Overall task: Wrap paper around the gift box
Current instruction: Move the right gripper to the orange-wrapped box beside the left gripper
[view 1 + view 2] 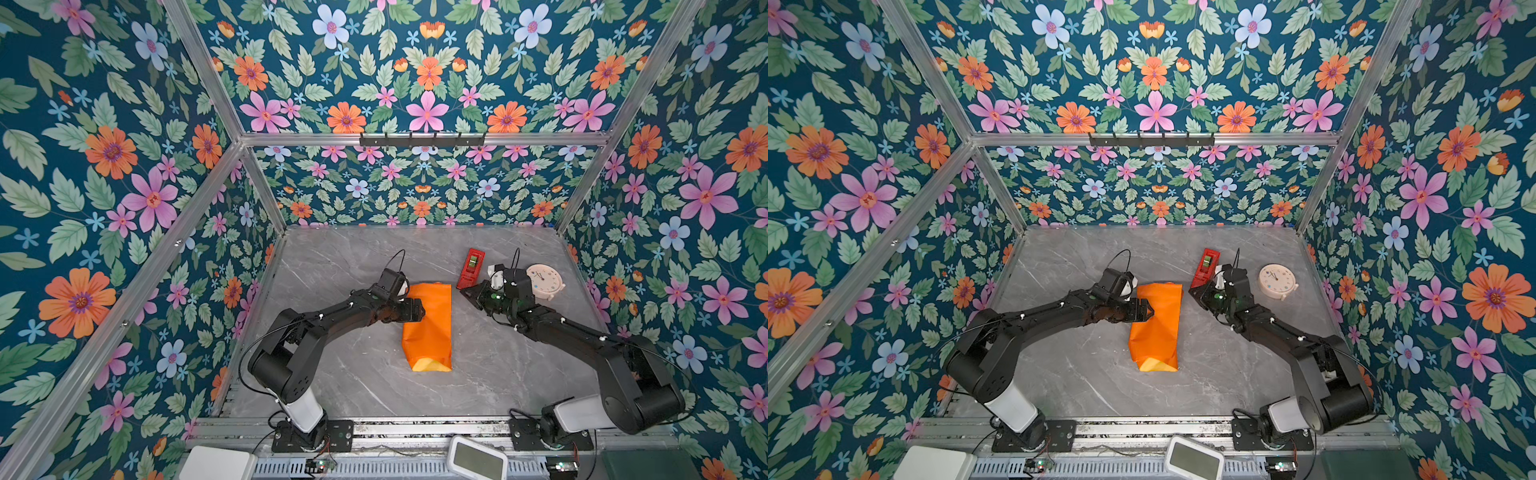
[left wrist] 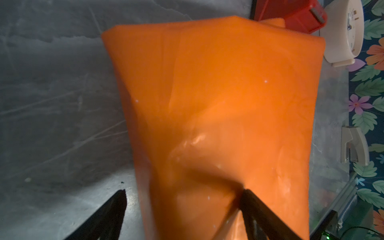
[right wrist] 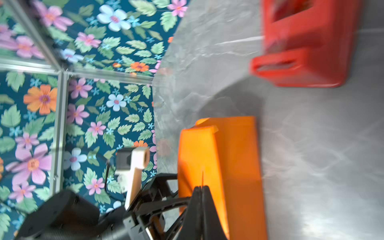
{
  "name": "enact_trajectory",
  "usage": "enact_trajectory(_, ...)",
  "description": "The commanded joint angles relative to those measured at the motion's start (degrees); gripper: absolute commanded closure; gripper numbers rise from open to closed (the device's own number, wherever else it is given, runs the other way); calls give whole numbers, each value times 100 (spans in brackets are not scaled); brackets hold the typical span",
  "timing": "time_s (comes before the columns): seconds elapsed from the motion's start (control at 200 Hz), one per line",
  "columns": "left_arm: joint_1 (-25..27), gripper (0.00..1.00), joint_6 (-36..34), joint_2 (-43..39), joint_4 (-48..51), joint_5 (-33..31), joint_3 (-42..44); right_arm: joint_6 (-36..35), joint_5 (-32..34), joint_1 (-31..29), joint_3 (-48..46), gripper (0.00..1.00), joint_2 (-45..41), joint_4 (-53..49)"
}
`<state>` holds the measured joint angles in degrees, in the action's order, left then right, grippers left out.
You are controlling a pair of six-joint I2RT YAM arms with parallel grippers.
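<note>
The paper [image 1: 428, 328] [image 1: 1156, 328] lies mid-table folded into a long orange bundle, with its yellow face [image 1: 430, 365] showing at the near end. The gift box is hidden. My left gripper [image 1: 417, 311] [image 1: 1147, 311] [image 2: 184, 193] is open at the bundle's left edge. One of its fingers [image 2: 255, 205] dents the paper's top [image 2: 218, 99]; the other hangs over bare table beside the edge. My right gripper [image 1: 463, 293] [image 1: 1192, 291] [image 3: 201, 188] is shut and empty. It sits just right of the paper [image 3: 232, 166], close to the red tape dispenser.
The red tape dispenser [image 1: 471, 268] [image 1: 1205, 268] [image 3: 307, 52] lies behind the right gripper. A round pale clock [image 1: 545, 282] [image 1: 1278, 281] [image 2: 345, 33] stands further right. A white display [image 1: 478, 457] and a white box [image 1: 218, 463] sit at the front rail.
</note>
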<state>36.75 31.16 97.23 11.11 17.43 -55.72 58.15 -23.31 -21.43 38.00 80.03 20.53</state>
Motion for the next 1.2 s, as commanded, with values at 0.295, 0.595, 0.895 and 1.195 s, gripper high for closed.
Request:
enact_trajectory(0.295, 7, 12, -171, 200, 1101, -680, 80, -412, 3775, -1958, -590, 100, -123, 1033)
enact_trajectory(0.595, 7, 12, -190, 183, 1130, -697, 75, -313, 4434, -2354, -740, 100, 265, 1316)
enact_trajectory(0.895, 7, 12, -215, 182, 1121, -702, 97, -202, 4458, -2386, -823, 100, 486, 1427)
enact_trajectory(1.195, 7, 12, -224, 191, 1112, -680, 106, -298, 4474, -2404, -970, 100, 507, 1519)
